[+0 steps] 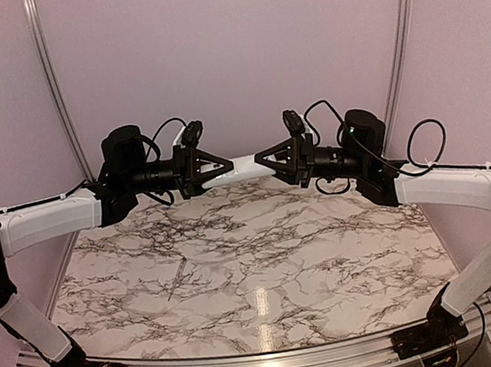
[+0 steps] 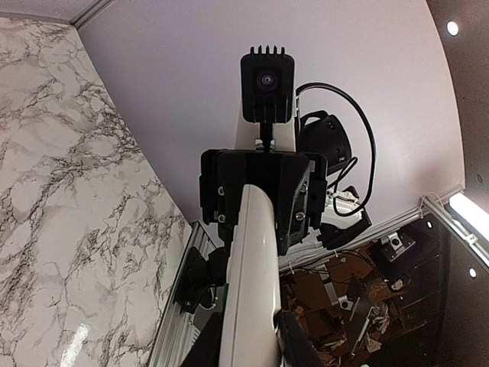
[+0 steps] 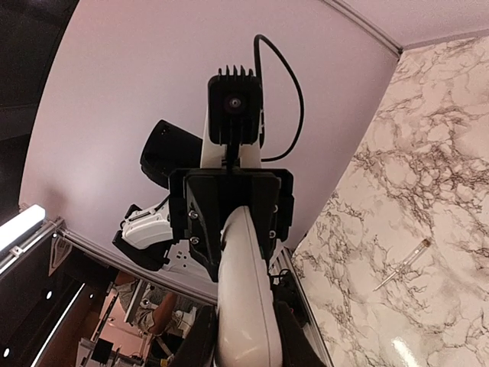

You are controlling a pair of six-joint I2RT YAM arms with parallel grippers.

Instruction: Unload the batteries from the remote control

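Observation:
The remote control (image 1: 242,168), a slim white bar, hangs level above the far part of the marble table, held at both ends. My left gripper (image 1: 224,171) is shut on its left end and my right gripper (image 1: 260,159) is shut on its right end. In the left wrist view the remote control (image 2: 252,275) runs up between my dark fingers (image 2: 294,340) toward the other gripper. The right wrist view shows the same smooth white bar (image 3: 243,298) clamped between that gripper's fingers (image 3: 294,336). No buttons show. The batteries are hidden.
A long thin grey stick (image 1: 178,277) lies on the marble table (image 1: 327,263) left of centre, also seen as the stick (image 3: 403,264) in the right wrist view. An aluminium rail (image 1: 267,360) runs along the near edge between the arm bases.

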